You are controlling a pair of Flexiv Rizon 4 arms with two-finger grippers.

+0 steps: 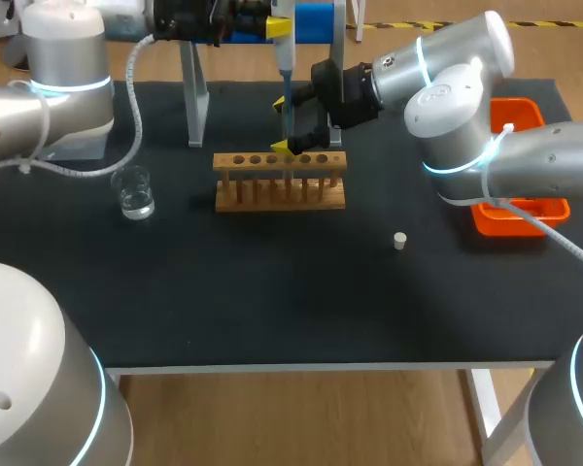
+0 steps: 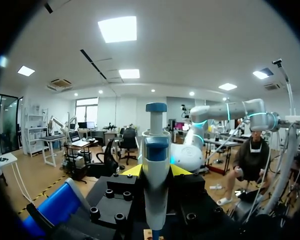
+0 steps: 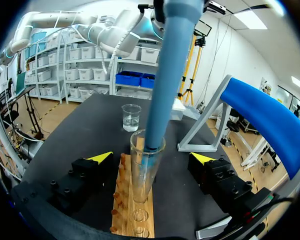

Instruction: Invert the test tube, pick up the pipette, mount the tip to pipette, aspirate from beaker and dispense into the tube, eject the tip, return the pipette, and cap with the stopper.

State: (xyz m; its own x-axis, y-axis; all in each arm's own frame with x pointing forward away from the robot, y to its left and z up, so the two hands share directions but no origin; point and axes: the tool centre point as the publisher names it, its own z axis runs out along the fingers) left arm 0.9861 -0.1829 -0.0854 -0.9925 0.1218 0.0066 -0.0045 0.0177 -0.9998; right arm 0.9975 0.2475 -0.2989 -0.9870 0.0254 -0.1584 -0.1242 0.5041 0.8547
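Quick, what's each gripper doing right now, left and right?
Left gripper: closed on the pipette.
Right gripper: open, jaws wide on either side of the test tube, not touching it.

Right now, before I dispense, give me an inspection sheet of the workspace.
Surface: black table.
Job's things: pipette, its lower end inside the tube in the rack; beaker with clear liquid to the rack's left; stopper loose on the table; stand behind the rack.
Clutter: orange tray at the right edge.
Grippers: left gripper shut on the pipette; right gripper open, fingers either side of the tube, apart from it.
Cables: white cable looping above the beaker; another over the tray.
Surroundings: lab with storage shelves, desks and a seated person.
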